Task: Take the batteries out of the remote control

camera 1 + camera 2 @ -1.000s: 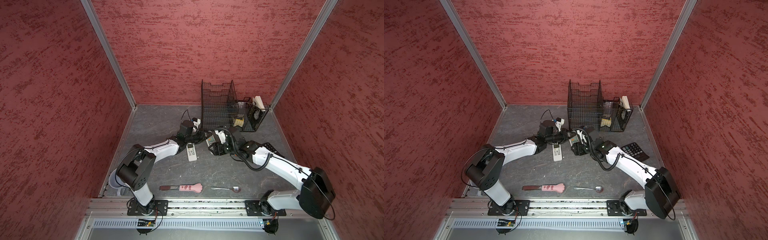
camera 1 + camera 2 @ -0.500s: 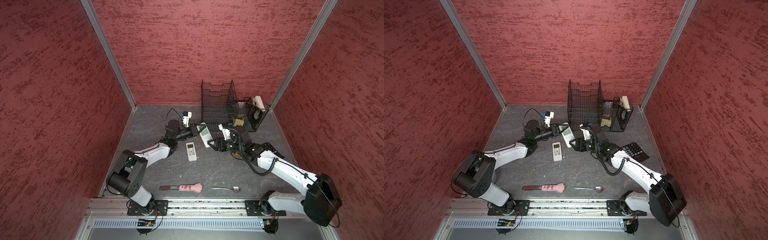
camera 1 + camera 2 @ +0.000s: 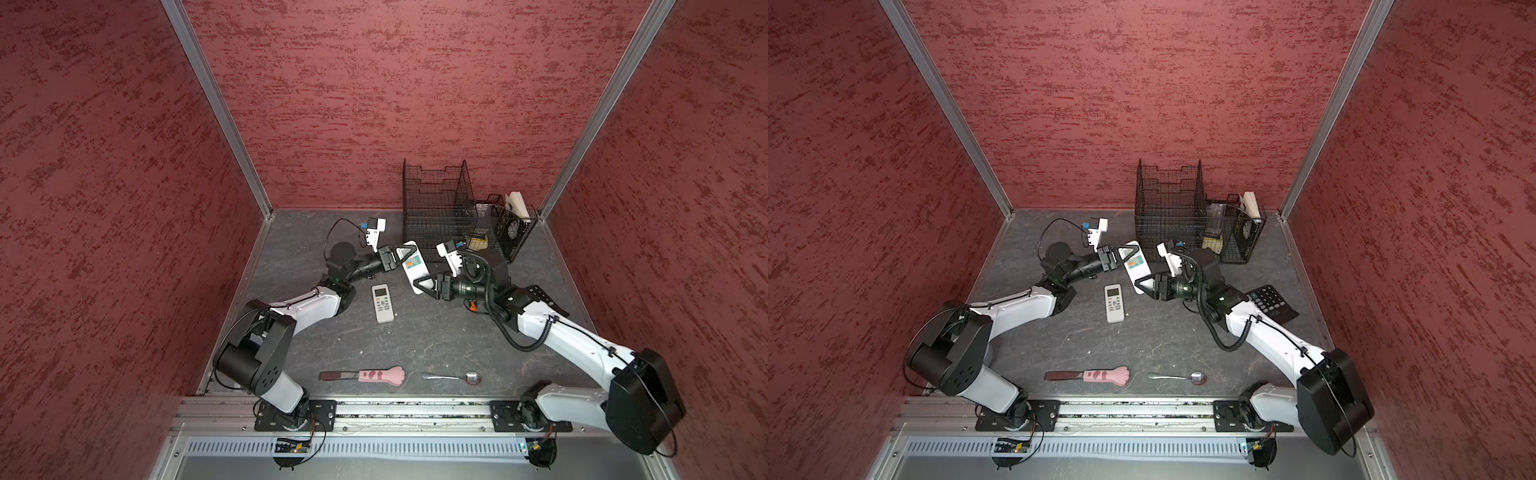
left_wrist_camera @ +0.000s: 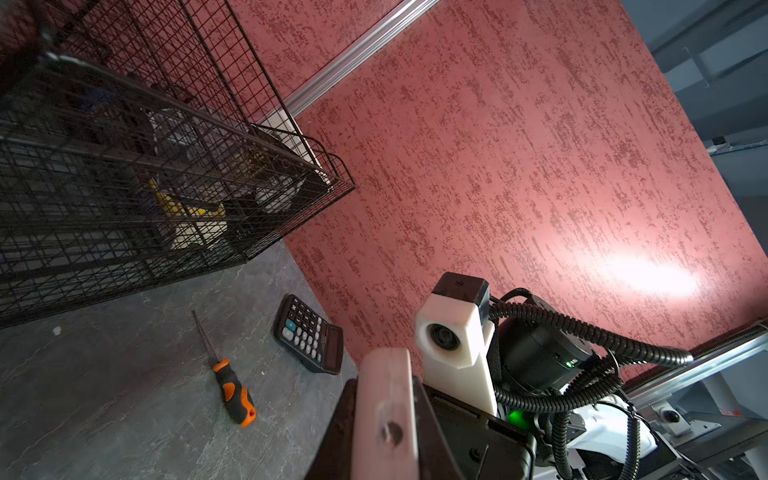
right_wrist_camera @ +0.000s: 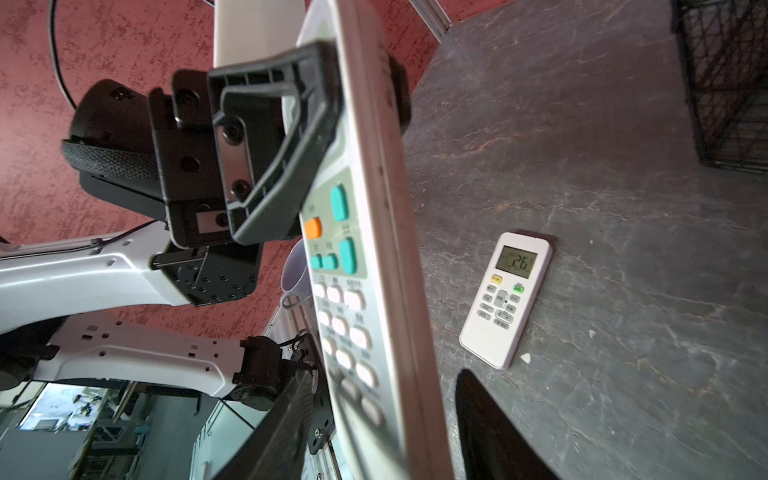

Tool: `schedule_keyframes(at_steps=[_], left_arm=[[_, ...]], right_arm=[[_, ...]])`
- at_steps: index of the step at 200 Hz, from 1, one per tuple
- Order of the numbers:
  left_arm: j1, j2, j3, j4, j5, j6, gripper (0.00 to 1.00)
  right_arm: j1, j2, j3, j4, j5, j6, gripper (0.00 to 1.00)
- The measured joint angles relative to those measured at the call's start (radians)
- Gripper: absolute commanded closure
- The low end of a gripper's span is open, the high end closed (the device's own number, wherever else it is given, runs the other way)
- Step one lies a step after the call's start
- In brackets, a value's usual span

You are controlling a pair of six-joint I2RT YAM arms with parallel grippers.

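Remote (image 3: 414,266) (image 3: 1136,266) hangs above the table (image 3: 415,345) at the centre of both top views, tilted, with its button face toward the cameras and its back hidden. The left gripper (image 3: 400,254) clamps its upper end. The right gripper (image 3: 424,286) straddles its lower end with the jaws partly wide. In the right wrist view both fingers stand clear of the remote's edges. The other remote (image 3: 382,303) lies flat just below, its display lit.

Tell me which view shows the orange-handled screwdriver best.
Left wrist view: the whole screwdriver lies on the floor. A top view shows only an orange speck beside the right arm; the right wrist view, nothing.
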Motion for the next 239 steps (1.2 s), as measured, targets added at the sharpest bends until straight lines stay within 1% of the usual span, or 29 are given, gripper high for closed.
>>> schedule_keyframes(at_steps=[50,81,111,150,171,178,192,212,220,226,239], left_arm=[[-0.011,0.021,0.001,0.076,0.005,-0.029,1.00],[-0.017,0.035,0.002,0.098,0.006,-0.040,1.00],[-0.022,0.041,0.010,0.114,0.011,-0.044,1.00],[-0.022,0.041,0.011,0.146,0.031,-0.057,1.00],[-0.022,0.045,0.011,0.160,0.035,-0.061,1.00],[-0.022,0.047,0.012,0.165,0.038,-0.063,0.96],[-0.021,0.048,0.012,0.172,0.043,-0.069,0.90],[-0.017,0.048,0.013,0.184,0.046,-0.078,0.80],[-0.016,0.048,0.013,0.188,0.047,-0.080,0.78],[-0.015,0.048,0.013,0.189,0.046,-0.081,0.76],[-0.011,0.048,0.013,0.186,0.045,-0.082,0.73]], right_arm=[[-0.021,0.011,0.000,0.069,-0.078,0.008,0.53],[-0.026,0.034,0.000,0.081,-0.109,0.010,0.60],[-0.027,0.039,0.000,0.086,-0.122,0.010,0.69],[-0.034,0.039,0.000,0.105,-0.177,0.016,0.79],[-0.035,0.039,0.000,0.109,-0.189,0.016,0.83],[-0.036,0.039,0.001,0.109,-0.193,0.016,0.83],[-0.038,0.039,0.002,0.108,-0.199,0.015,0.85],[-0.039,0.039,0.009,0.106,-0.204,0.014,0.90],[-0.039,0.039,0.011,0.101,-0.204,0.009,0.92],[-0.039,0.039,0.013,0.097,-0.204,0.006,1.00],[-0.038,0.039,0.020,0.080,-0.202,-0.009,1.00]])
